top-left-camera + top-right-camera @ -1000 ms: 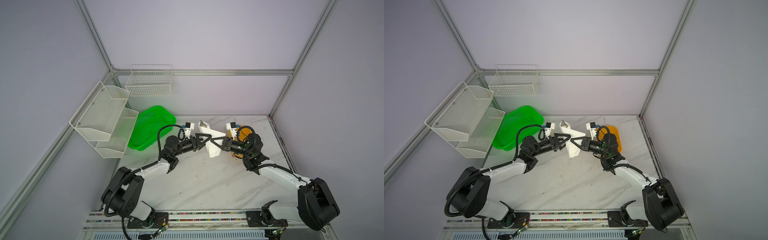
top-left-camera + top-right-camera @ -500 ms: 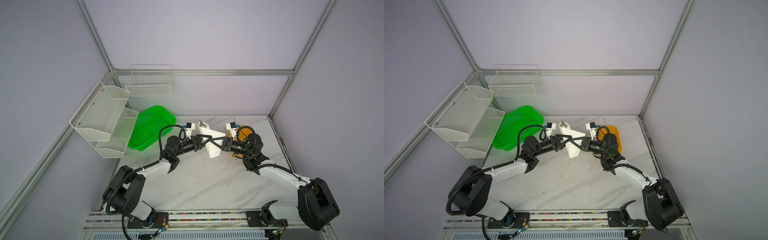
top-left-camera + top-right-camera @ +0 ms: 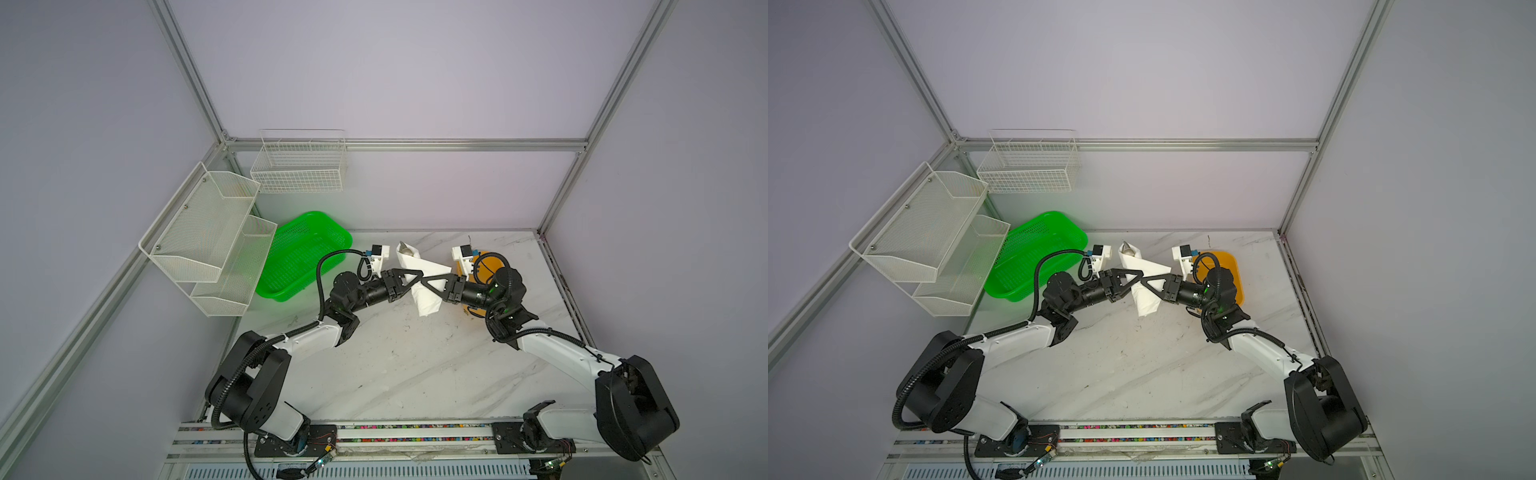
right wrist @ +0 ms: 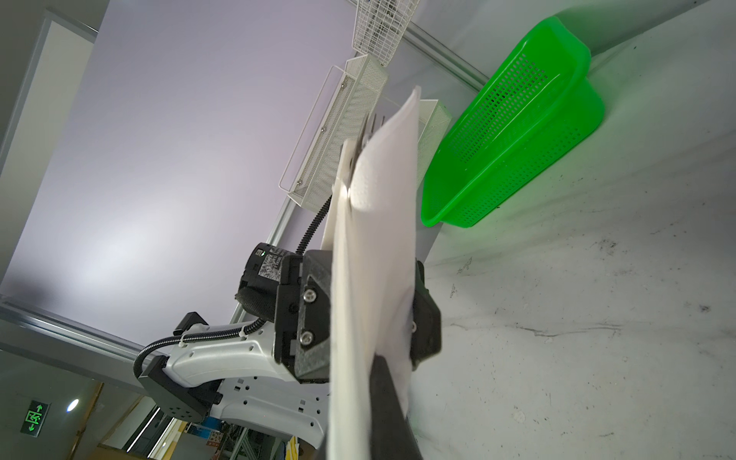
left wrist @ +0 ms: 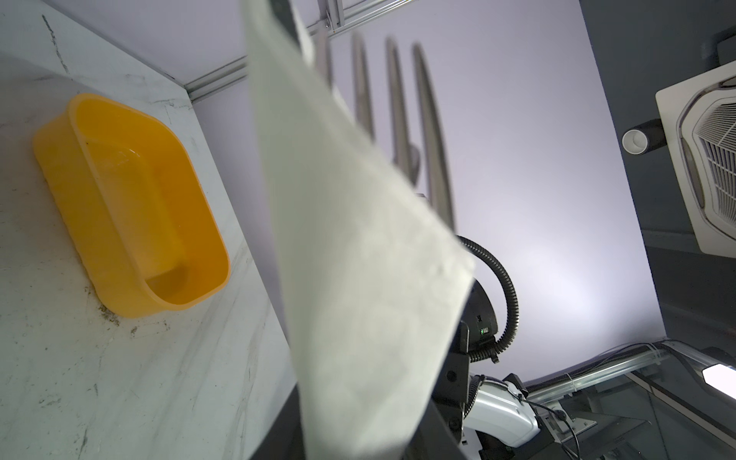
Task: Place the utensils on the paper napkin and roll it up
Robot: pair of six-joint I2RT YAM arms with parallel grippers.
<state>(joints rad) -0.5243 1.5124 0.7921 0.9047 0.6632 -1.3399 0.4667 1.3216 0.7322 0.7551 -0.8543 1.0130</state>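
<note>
Roll: one paper napkin (image 3: 426,301) around one fork (image 5: 432,139), clamped by left pincer (image 3: 420,274), right pincer (image 3: 424,282).

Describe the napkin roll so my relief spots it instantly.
At the back of the marbled table, between green basket and yellow tub, the left gripper and right gripper meet. The paper napkin is the white tube held between them, fork tines poking out.

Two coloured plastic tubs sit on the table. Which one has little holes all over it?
The green basket on the left: its walls and floor are perforated. The yellow tub on the right has solid, smooth walls.
</note>
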